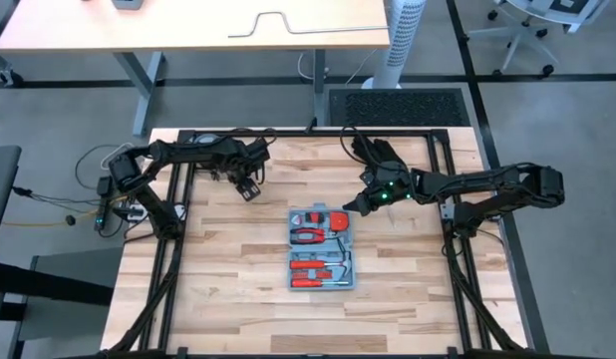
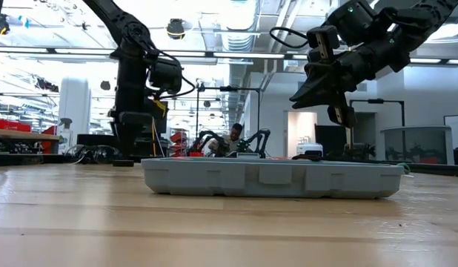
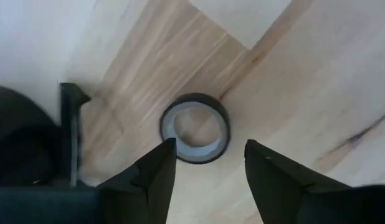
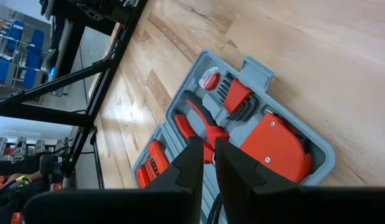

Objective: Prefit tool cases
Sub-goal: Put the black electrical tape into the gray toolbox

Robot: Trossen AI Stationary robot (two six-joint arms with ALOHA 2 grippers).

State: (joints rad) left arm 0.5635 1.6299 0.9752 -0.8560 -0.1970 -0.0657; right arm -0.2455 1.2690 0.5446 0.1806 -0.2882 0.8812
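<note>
From table level the flat light-blue plastic tool case point(image 2: 272, 179) hides its red tools point(image 4: 242, 134); right gripper point(image 4: 206, 163) nearly closed above it, left gripper point(image 3: 208, 165) apart over a grey ring point(image 3: 194, 128).

The tool case point(image 1: 323, 247) lies alone mid-counter point(image 1: 228, 289), with bare wood open on every side of it. Above its far right corner hangs the right gripper point(image 1: 354, 206). A roll of tape point(image 3: 195, 128) sits beneath the left gripper point(image 1: 248, 189), well apart from the case.

a tape roll point(image 3: 195, 128) lies on the wooden table point(image 1: 228, 269).
</note>
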